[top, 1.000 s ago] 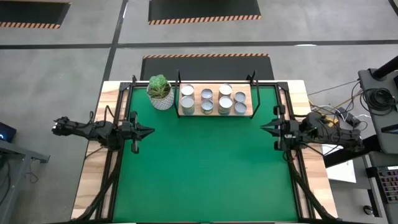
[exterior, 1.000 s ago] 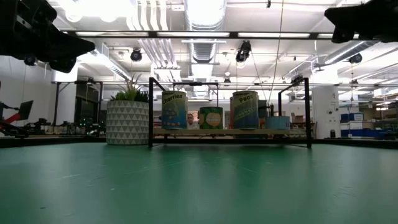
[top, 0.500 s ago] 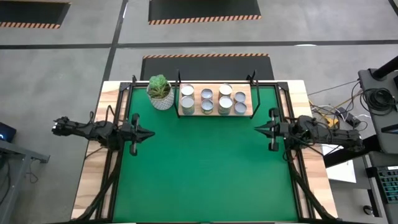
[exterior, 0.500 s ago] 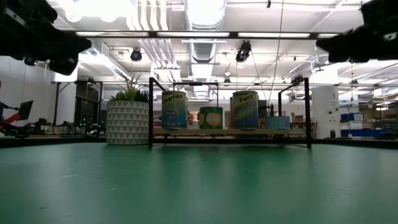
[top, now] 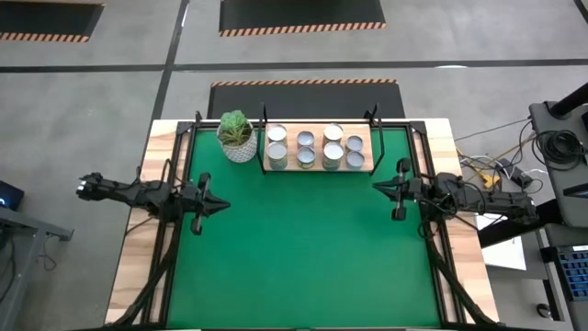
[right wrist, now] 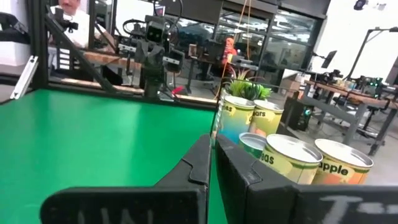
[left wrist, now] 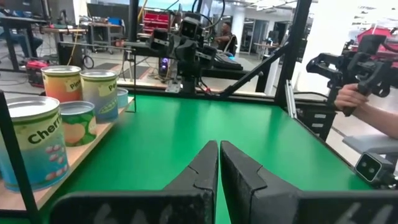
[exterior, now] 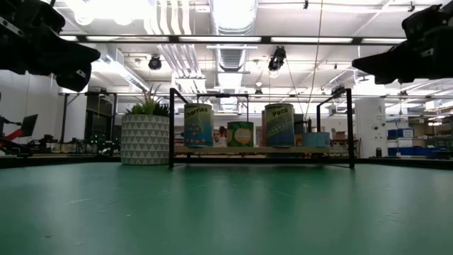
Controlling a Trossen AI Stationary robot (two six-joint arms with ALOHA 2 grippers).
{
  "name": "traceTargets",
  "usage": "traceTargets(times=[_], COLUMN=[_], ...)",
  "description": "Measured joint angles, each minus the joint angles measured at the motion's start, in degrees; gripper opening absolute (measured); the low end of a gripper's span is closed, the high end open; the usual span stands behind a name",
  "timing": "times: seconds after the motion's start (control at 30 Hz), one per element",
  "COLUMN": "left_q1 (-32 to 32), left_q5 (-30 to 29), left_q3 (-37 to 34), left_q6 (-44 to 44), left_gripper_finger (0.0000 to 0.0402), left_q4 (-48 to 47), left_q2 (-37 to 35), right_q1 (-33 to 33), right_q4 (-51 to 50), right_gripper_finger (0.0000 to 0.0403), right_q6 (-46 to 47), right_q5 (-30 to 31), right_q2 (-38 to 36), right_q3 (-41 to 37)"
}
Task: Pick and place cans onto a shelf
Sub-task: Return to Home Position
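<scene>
Several cans (top: pixel 315 146) with silver tops stand on the wooden shelf (top: pixel 318 166) with black posts at the far middle of the green mat; they also show in the low view (exterior: pixel 241 127). My left gripper (top: pixel 224 205) is shut and empty above the mat's left side. My right gripper (top: pixel 376 187) is shut and empty above the mat's right side, a little right of and nearer than the shelf. Cans show beside the shut fingers in the left wrist view (left wrist: pixel 56 130) and in the right wrist view (right wrist: pixel 292 158).
A white patterned pot with a green plant (top: pixel 236 136) stands just left of the shelf. The green mat (top: pixel 303 248) lies open in the middle and near side. A person's hand (left wrist: pixel 351 96) shows beyond the table in the left wrist view.
My right gripper has moved toward the table's left and down, closer to the mat. My left gripper has moved a little toward the near edge and the table's middle. Both stay shut. The cans have not moved.
</scene>
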Motion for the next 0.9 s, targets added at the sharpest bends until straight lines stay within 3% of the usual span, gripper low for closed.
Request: traceTargets(times=[0.27, 0.9], left_q1=[0.00, 0.00], left_q5=[-0.14, -0.16], left_q3=[0.00, 0.00], left_q6=[-2.88, -3.01], left_gripper_finger=[0.0000, 0.0000], left_q4=[0.03, 0.16], left_q2=[0.01, 0.07], right_q1=[0.00, 0.00], right_q4=[-0.31, -0.53], right_gripper_finger=[0.0012, 0.0013], right_q6=[-5.46, -1.14], right_q5=[7.92, 8.37], right_q2=[0.44, 0.50], right_q3=[0.00, -0.07])
